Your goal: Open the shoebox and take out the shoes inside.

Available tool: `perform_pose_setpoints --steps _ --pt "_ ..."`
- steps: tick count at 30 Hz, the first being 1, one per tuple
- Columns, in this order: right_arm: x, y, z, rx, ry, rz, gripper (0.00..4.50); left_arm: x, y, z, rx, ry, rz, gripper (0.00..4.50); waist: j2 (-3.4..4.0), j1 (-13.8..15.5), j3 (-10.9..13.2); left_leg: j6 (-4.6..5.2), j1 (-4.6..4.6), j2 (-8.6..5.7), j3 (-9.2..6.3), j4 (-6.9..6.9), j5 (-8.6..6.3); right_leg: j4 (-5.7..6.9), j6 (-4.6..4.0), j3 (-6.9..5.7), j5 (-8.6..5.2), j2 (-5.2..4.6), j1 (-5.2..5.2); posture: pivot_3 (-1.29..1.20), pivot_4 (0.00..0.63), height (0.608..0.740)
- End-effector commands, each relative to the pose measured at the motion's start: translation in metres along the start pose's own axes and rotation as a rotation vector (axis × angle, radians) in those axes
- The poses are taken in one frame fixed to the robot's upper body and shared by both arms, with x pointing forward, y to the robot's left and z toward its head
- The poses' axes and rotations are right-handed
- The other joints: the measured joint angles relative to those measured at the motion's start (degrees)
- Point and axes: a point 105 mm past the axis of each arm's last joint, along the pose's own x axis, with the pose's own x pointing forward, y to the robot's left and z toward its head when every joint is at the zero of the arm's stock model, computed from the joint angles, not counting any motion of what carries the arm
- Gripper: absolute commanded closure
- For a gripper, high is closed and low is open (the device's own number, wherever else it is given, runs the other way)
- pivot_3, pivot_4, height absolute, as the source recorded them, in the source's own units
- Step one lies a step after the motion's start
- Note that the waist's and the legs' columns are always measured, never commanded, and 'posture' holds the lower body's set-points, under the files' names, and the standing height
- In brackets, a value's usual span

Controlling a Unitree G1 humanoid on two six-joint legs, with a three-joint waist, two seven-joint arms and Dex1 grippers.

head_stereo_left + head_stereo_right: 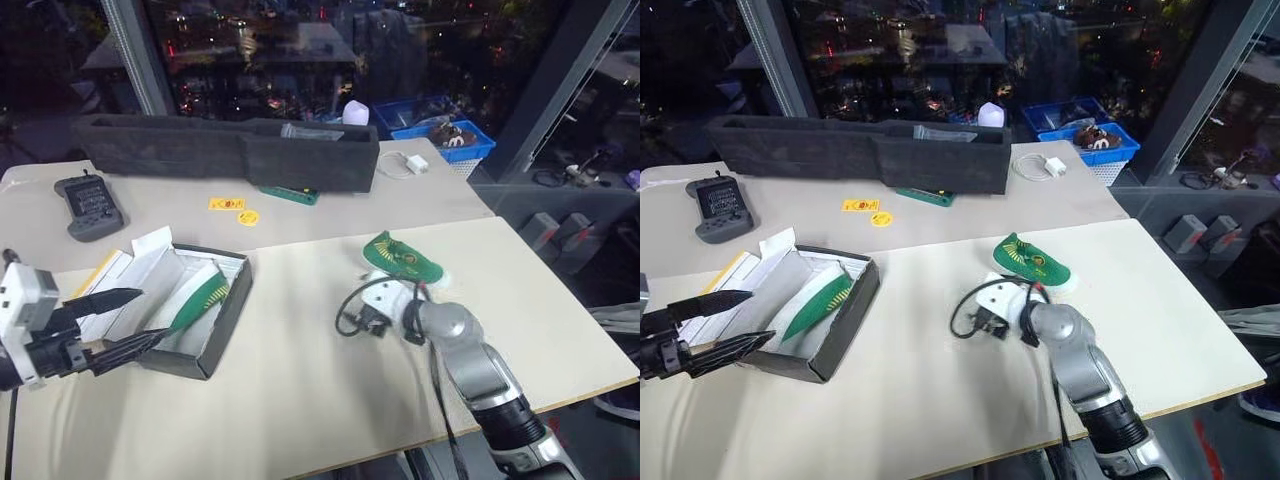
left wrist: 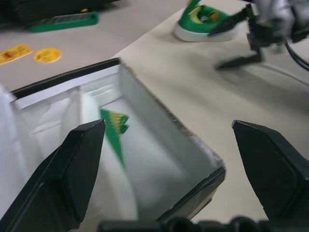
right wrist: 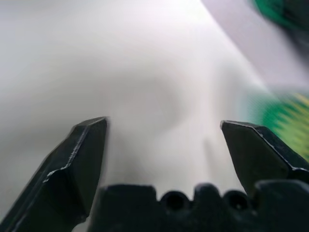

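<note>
The shoebox (image 1: 222,322) stands open at the left of the table, its dark sides and white inside showing and its lid (image 1: 103,272) folded back to the left. One green-soled shoe (image 1: 201,299) leans inside it. The other shoe (image 1: 403,258) lies flat on the table to the right. My left gripper (image 1: 152,317) is open at the box's near left corner, and its wrist view looks into the box (image 2: 159,125). My right gripper (image 1: 372,305) is open and empty just in front of the shoe on the table (image 2: 200,19).
A long black foam tray (image 1: 230,150) runs along the back. In front of it lie a grey handheld controller (image 1: 90,205), yellow stickers (image 1: 228,204) and a green bar (image 1: 290,194). Blue baskets (image 1: 450,135) stand beyond the far right corner.
</note>
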Motion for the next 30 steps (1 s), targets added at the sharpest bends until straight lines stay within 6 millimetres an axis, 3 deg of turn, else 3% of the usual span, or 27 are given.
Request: perform_pose_setpoints --steps 1,5,10,17,24,30 --pt "0.002 -0.010 0.057 -0.171 -0.154 0.099 0.06 -0.018 0.011 0.001 0.020 -0.017 0.111 0.00 0.09 0.1 0.1 0.00 0.01 -0.01 0.00 0.00 0.00 0.00 0.02 0.01 0.01 0.00 0.02 0.00 0.150 0.730" --pt "0.029 -0.015 0.096 -0.341 -0.228 0.161 0.06 -0.025 0.009 -0.006 -0.001 -0.004 0.136 0.00 0.07 0.2 0.0 -0.01 -0.02 0.00 0.00 -0.03 -0.01 -0.03 -0.01 -0.03 -0.01 0.01 0.00 0.00 0.150 0.730" --pt "0.078 0.020 0.124 -0.736 -0.254 0.370 0.06 -0.040 0.014 -0.013 -0.025 -0.001 0.202 0.00 0.09 0.0 0.1 -0.01 -0.22 0.01 0.01 -0.02 -0.01 -0.04 0.28 -0.04 0.18 0.01 -0.13 0.00 0.150 0.730" --pt "0.118 0.040 0.127 -0.972 -0.256 0.481 0.06 -0.049 0.014 -0.013 -0.029 -0.001 0.242 0.00 0.14 0.1 0.1 -0.01 -0.33 0.03 -0.01 -0.01 -0.01 -0.07 0.28 -0.13 0.19 -0.04 -0.16 0.00 0.150 0.730" --pt "0.143 0.060 0.130 -1.053 -0.262 0.512 0.06 -0.054 0.006 -0.015 -0.043 0.002 0.262 0.00 0.13 -0.1 0.1 -0.02 -0.30 0.05 -0.01 -0.01 -0.02 -0.06 -0.04 -0.17 0.01 -0.10 -0.16 0.00 0.150 0.730" --pt "0.157 0.072 0.118 -1.090 -0.227 0.509 0.06 -0.048 0.001 -0.014 -0.047 -0.007 0.257 0.00 0.13 0.3 0.1 -0.03 -0.35 0.06 -0.09 -0.01 -0.02 -0.05 -0.11 -0.30 -0.02 -0.17 -0.14 0.00 0.150 0.730"
